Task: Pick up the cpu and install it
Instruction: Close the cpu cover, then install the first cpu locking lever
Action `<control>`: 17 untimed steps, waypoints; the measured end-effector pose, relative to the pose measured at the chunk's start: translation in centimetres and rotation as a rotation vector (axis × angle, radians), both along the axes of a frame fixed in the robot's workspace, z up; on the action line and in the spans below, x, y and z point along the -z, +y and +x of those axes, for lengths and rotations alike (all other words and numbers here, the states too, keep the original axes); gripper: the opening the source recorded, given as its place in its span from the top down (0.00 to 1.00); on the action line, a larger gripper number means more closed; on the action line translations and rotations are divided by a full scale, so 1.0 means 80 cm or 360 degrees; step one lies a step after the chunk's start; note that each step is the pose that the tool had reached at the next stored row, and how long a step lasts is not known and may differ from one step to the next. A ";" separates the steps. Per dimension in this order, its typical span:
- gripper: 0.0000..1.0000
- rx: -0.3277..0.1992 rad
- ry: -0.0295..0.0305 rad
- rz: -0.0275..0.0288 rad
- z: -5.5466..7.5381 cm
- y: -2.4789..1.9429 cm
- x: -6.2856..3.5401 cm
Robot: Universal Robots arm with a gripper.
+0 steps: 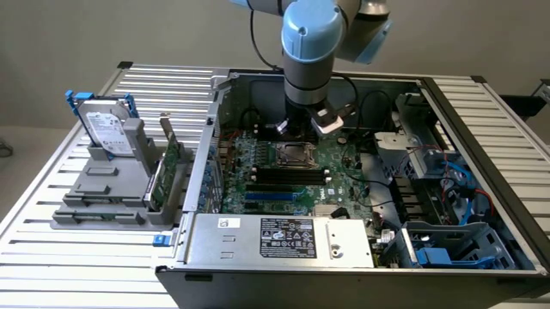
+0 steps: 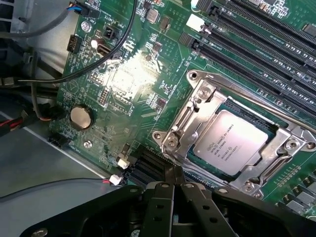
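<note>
As the cpu (image 2: 231,142) already lies in its socket (image 2: 276,150), the placing looks done.
The gripper (image 2: 174,190) hovers just beside the socket — jaws closed, holding nothing — with the metal frame lying around the chip.

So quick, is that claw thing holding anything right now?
Gripper: shut, holding nothing. The cpu sits in the socket on the motherboard, apart from the fingertips.
</note>
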State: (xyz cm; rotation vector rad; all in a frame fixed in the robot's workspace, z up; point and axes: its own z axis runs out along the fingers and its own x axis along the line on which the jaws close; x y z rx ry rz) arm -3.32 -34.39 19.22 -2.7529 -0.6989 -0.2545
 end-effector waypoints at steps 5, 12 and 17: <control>0.89 0.0000 0.00027 -0.00004 0.000 0.0015 -0.014; 0.89 0.0000 0.00132 -0.00006 -0.001 0.0015 -0.041; 0.89 0.0000 0.00143 -0.00006 -0.010 -0.0045 -0.051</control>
